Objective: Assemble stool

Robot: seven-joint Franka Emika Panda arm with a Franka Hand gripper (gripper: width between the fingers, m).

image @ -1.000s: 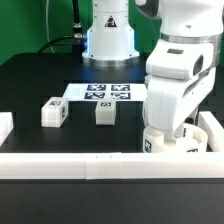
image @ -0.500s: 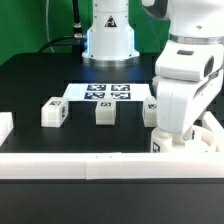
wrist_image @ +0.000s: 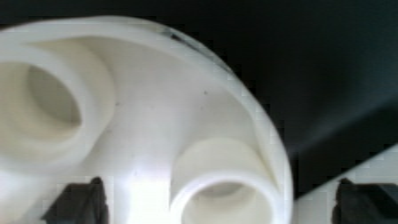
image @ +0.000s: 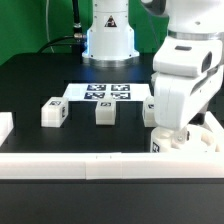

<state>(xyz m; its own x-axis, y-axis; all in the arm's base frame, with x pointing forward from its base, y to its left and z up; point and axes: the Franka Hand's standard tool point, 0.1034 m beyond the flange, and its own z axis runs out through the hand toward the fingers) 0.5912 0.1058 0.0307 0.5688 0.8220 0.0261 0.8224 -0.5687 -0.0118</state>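
The white round stool seat [wrist_image: 160, 110] fills the wrist view, with two round sockets showing. My gripper [wrist_image: 222, 205] is open, its dark fingers [wrist_image: 80, 200] standing on either side of the seat's rim, one with a dark gap beside it. In the exterior view the gripper [image: 170, 140] is low at the front right, over the seat [image: 192, 142], which the arm partly hides. Two tagged white legs [image: 52, 113] [image: 105, 113] stand on the black table. A third leg [image: 149, 112] stands just left of the arm, partly hidden.
The marker board [image: 105, 93] lies behind the legs. A long white bar [image: 90, 165] edges the table's front, and further white bars stand at the exterior view's left [image: 5, 126] and right [image: 213, 125]. The robot base [image: 108, 40] stands at the back.
The arm has moved toward the exterior view's right, uncovering the third leg. In the last half second it has hardly moved.
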